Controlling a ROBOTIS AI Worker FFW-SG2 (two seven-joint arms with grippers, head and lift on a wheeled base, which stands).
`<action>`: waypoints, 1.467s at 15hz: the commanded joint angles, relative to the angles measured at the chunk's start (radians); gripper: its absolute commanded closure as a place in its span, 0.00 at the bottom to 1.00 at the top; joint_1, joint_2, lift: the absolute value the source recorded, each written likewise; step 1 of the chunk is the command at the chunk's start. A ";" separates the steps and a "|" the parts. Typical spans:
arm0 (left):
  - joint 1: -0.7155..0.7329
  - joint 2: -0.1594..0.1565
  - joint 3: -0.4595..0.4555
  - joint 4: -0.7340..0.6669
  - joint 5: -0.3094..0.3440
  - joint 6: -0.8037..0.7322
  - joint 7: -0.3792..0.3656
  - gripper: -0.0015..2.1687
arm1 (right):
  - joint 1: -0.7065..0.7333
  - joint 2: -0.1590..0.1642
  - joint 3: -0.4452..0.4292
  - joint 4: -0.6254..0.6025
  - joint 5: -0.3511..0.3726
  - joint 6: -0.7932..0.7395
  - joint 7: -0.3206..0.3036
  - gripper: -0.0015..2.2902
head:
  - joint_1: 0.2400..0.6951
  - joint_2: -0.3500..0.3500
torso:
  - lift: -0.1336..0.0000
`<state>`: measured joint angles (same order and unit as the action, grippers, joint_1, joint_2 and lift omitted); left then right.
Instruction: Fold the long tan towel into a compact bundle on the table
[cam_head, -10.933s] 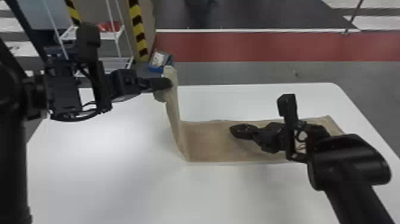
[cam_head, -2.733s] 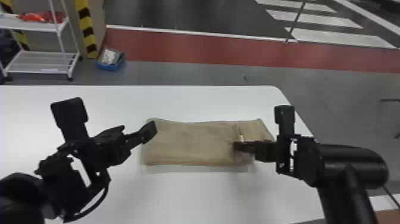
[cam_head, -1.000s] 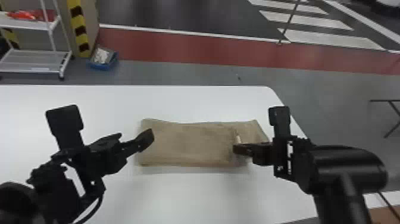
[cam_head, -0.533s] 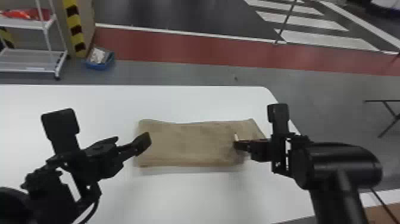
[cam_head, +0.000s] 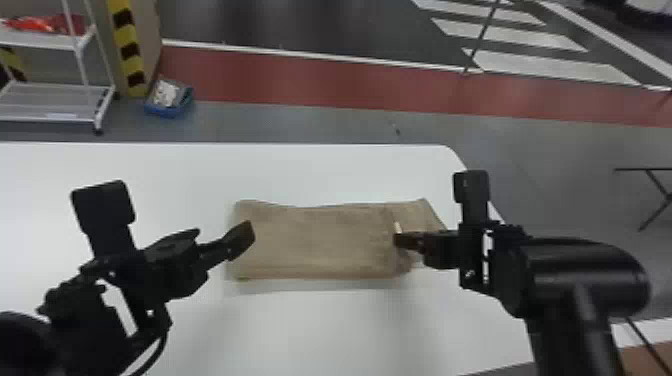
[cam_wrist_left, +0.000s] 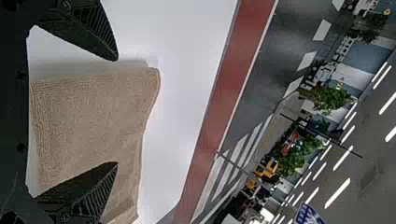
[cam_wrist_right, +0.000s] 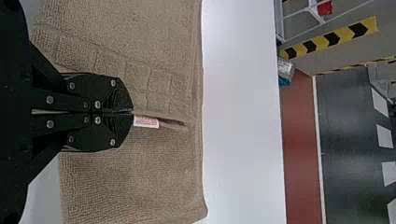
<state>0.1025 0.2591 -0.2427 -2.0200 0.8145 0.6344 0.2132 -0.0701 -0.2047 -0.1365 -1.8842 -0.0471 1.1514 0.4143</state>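
Grey floor (cam_head: 540, 165) stretches beyond the tan towel (cam_head: 310, 240), with a red band (cam_head: 300, 75) crossing it farther off, then dark flooring with white stripes (cam_head: 530, 65). Past the towel and off to its left, a blue bin (cam_head: 170, 111) sits open on the floor, holding pale, crumpled-looking contents (cam_head: 164, 94) that I can't make out any better. Farther left of the towel, also beyond it, is a white shelf unit (cam_head: 55, 100) with something red (cam_head: 42, 24) on its upper shelf, and next to that a yellow-and-black striped post (cam_head: 131, 50).

The towel lies on the white bench (cam_head: 325, 170), lengthwise from left to right, folded over in layers. Toward its right end the top layer stops at a hem, and the layer below carries on past it. A small white label (cam_wrist_right: 146, 122) shows at that hem.

The left claw (cam_head: 245, 234) is at the towel's left end. In its wrist view the left claw (cam_wrist_left: 116, 111) is spread wide, towel visible between its fingers, nothing gripped. The right claw (cam_head: 400, 241) is over the towel's right part; in its wrist view the right claw (cam_wrist_right: 133, 112) is closed, tips together, pinching the towel's hem right beside the label
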 joint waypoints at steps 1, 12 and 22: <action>0.000 0.000 0.007 0.000 0.002 0.018 0.000 0.04 | -0.004 0.001 -0.008 -0.027 -0.007 0.001 0.000 0.71 | 1.00 0.16 | 0.07; 0.000 -0.011 0.007 0.003 0.005 0.021 -0.005 0.04 | -0.053 -0.071 -0.081 0.077 -0.100 -0.041 0.043 0.71 | 1.00 0.09 | 0.07; 0.019 0.003 0.022 -0.011 0.005 0.021 -0.005 0.04 | -0.105 -0.139 -0.144 0.160 -0.114 -0.087 0.054 0.71 | 1.00 0.04 | 0.07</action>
<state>0.1198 0.2629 -0.2188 -2.0309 0.8189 0.6559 0.2086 -0.1671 -0.3483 -0.3190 -1.7819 -0.2018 1.0942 0.4659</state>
